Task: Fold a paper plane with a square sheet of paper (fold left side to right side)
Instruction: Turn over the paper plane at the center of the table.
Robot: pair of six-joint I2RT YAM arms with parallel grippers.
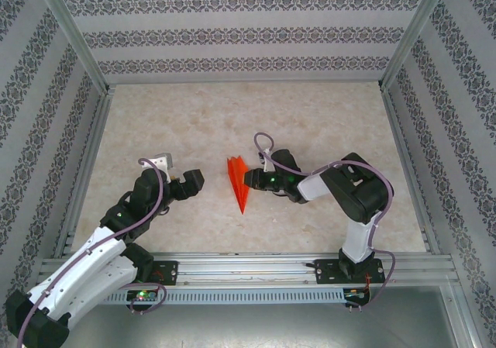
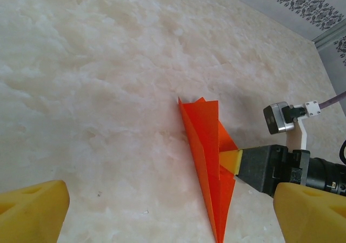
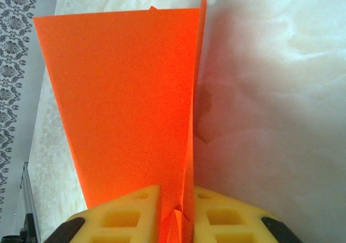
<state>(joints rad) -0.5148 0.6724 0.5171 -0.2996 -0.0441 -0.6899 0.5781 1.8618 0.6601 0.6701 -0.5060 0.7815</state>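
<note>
The paper plane point(image 1: 238, 181) is a narrow orange-red dart in the middle of the table, its point toward the near edge. In the left wrist view the paper plane point(image 2: 203, 140) shows one wing raised and another lying flat. My right gripper point(image 1: 249, 179) reaches in from the right and is letting go of it. In the right wrist view the yellow pads point(image 3: 130, 216) stand close together, with the plane's folded keel between them, and a wing of the paper plane point(image 3: 124, 91) rises ahead. My left gripper point(image 1: 194, 181) hovers open, left of the plane and apart from it, nothing between its fingers point(image 2: 32, 213).
The marble-patterned table point(image 1: 178, 131) is fenced by an aluminium frame point(image 1: 403, 154) and patterned walls. A metal rail point(image 1: 256, 267) runs along the near edge by the arm bases. The right arm's wrist camera point(image 2: 281, 117) sits just right of the plane.
</note>
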